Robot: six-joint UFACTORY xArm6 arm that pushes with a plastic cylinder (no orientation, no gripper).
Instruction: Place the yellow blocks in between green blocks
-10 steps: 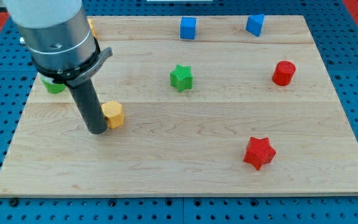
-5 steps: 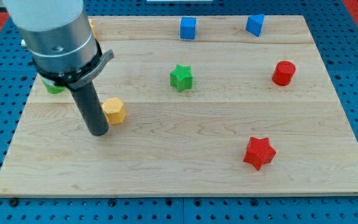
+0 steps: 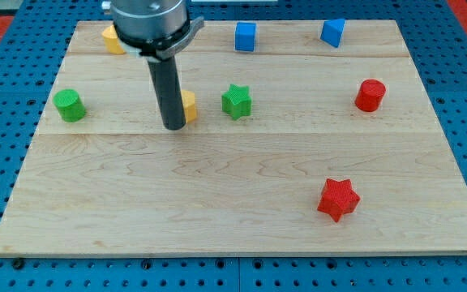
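Note:
My tip [image 3: 173, 126] rests on the board, touching the left side of a yellow block [image 3: 189, 106] that the rod partly hides. A green star [image 3: 236, 101] lies just right of that yellow block. A green cylinder [image 3: 70, 105] stands at the view's left. A second yellow block [image 3: 111, 39] sits near the top left corner, partly behind the arm's body. The pushed yellow block lies between the green cylinder and the green star, close to the star.
Two blue blocks [image 3: 246, 36] [image 3: 332, 32] sit along the top edge of the wooden board [image 3: 242, 203]. A red cylinder [image 3: 370, 95] stands at the right. A red star [image 3: 336, 199] lies at the lower right.
My tip has moved up and to the right, pushing the yellow block from the lower left to a spot just left of the green star. The green cylinder is now uncovered.

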